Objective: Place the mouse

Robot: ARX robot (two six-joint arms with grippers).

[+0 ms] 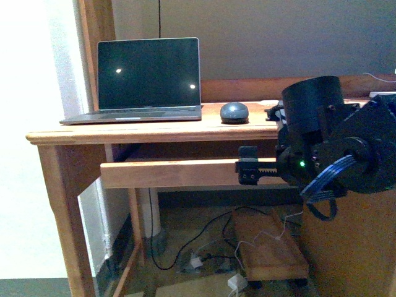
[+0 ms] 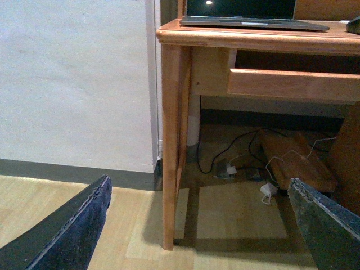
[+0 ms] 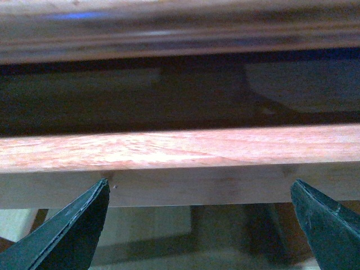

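The mouse sits on the wooden desk, near the front edge and near the middle of its length, just beside the right corner of the open laptop, not touching it. The laptop screen is dark. Below the desktop a keyboard tray is pulled out. The right gripper is at the tray's front edge, its jaws wide apart with nothing between them. The left gripper hangs low over the floor, near the left desk leg, jaws also spread wide and empty. Cables lie on the floor under the desk.
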